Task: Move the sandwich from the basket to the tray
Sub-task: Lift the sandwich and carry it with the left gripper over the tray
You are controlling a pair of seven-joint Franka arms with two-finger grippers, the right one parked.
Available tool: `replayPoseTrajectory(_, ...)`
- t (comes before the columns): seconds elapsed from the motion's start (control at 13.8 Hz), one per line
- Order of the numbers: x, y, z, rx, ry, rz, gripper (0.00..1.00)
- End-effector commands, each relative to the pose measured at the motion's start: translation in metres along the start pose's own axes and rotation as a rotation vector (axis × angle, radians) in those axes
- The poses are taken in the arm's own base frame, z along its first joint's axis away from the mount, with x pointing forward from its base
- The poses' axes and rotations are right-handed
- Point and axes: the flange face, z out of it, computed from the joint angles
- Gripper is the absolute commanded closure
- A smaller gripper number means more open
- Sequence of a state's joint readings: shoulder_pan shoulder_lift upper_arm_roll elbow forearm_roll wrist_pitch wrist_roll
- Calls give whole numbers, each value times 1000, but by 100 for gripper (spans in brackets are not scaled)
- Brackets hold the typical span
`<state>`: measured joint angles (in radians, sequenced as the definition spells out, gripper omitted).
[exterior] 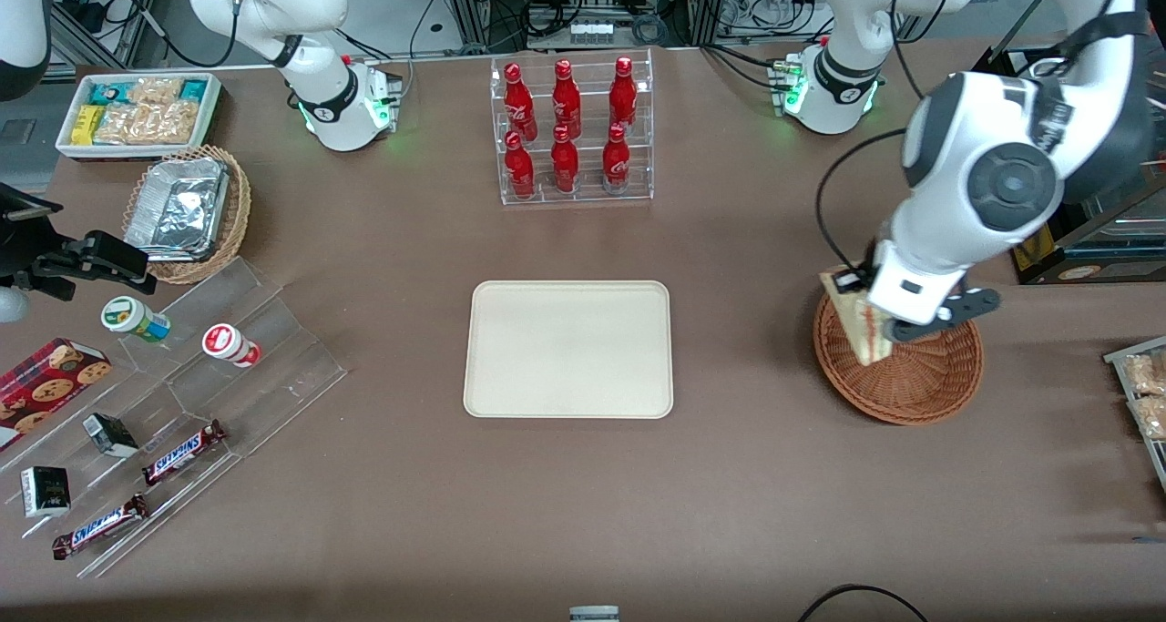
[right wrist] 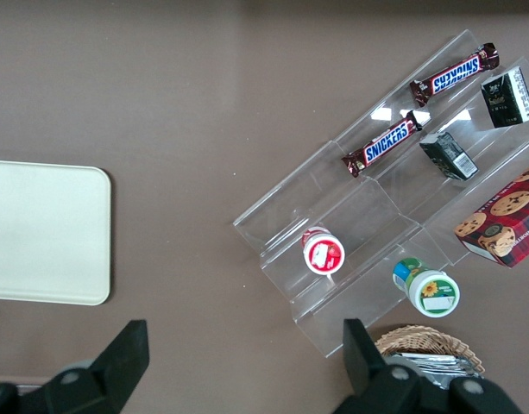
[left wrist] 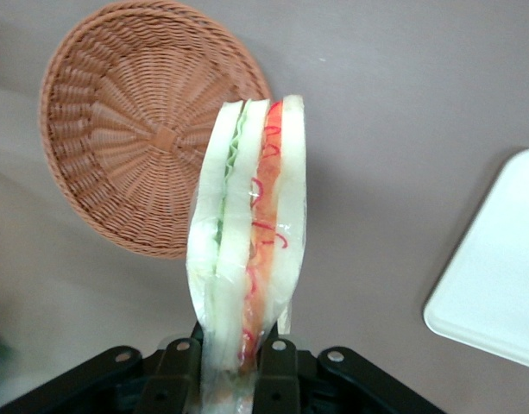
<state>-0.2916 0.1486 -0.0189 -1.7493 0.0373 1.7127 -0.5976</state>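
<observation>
My left gripper (exterior: 897, 326) is shut on the sandwich (exterior: 854, 317), a pale bread wedge in clear wrap with red and green filling along its edge. In the left wrist view the black fingers (left wrist: 280, 371) pinch the wedge's narrow end, and the sandwich (left wrist: 247, 233) stands out from the gripper (left wrist: 238, 366). It hangs lifted above the reddish-brown wicker basket (exterior: 911, 394), over the rim toward the tray. The basket (left wrist: 135, 129) has nothing in it. The cream tray (exterior: 569, 349) lies bare at the table's middle, and one corner of the tray (left wrist: 497, 276) shows in the left wrist view.
A clear rack of red bottles (exterior: 572, 130) stands farther from the front camera than the tray. Toward the parked arm's end are a stepped acrylic shelf with snacks (exterior: 182, 394), a tan basket holding a foil tray (exterior: 187, 212) and a white snack bin (exterior: 137, 112). Snack packets (exterior: 1143, 394) lie at the working arm's table edge.
</observation>
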Motion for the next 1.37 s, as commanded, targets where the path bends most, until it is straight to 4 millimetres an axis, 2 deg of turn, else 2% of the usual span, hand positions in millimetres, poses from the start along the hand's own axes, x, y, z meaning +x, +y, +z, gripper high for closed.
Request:
replayPoseTrajectory(0.0, -14, 30, -9, 0, 9, 49, 78)
replayPoseTrajectory(0.29, -34, 68, -19, -62, 3, 102, 78)
replayPoseTrajectory(0.43, -47, 98, -11, -68, 24, 154, 78)
replayPoseTrajectory(0.8, -66, 153, 17, -85, 63, 222, 78)
replayPoseTrajectory(1.08, -75, 193, 49, -86, 85, 256, 78)
replayPoseTrajectory(1.3, -74, 211, 72, -94, 100, 244, 78)
